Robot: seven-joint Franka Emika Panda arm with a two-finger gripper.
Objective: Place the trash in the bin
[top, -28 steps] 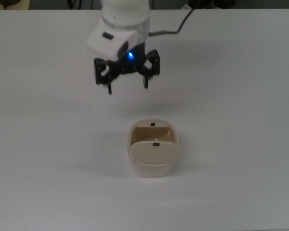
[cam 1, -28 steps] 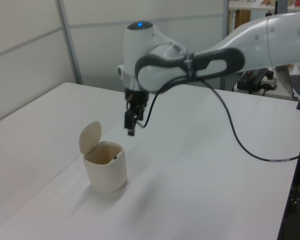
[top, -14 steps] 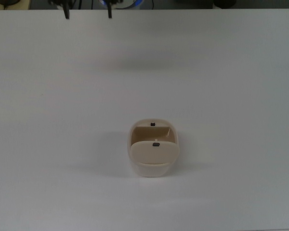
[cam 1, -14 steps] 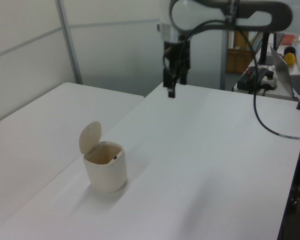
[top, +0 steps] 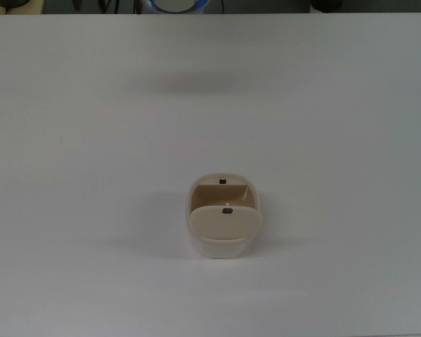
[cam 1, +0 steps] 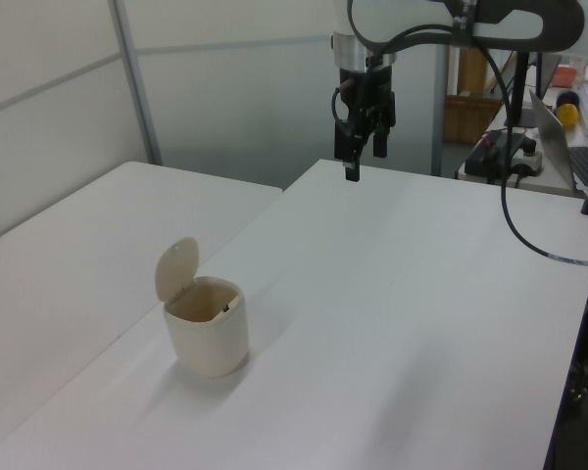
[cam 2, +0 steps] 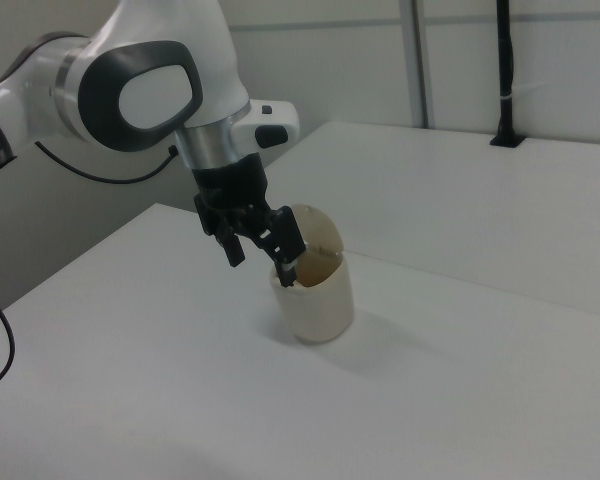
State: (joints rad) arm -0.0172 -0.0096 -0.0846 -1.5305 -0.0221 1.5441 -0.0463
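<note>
The bin [top: 223, 232] is a small beige container on the white table [top: 84, 182], its paler flap lid [cam 1: 176, 268] tipped up and its mouth open. The left view has the bin [cam 1: 207, 336] at lower left, and in the right view the bin [cam 2: 315, 290] stands mid-frame. The trash is out of view in every view. My gripper [cam 1: 365, 164] hangs open and empty, high over the table's far end in the left view, well away from the bin. In the right view my gripper [cam 2: 261, 261] overlaps the bin's left side. It is outside the top view.
A black cable [cam 1: 514, 220] loops down from the arm at the left view's right. A seam [cam 1: 265, 201] separates two white tables. A cluttered desk [cam 1: 568, 147] lies beyond the far edge. A black post [cam 2: 504, 70] stands on the far table in the right view.
The arm has risen and drawn back from just beside the bin to the table's far end, leaving the top view. The gripper stays open. The bin has not moved.
</note>
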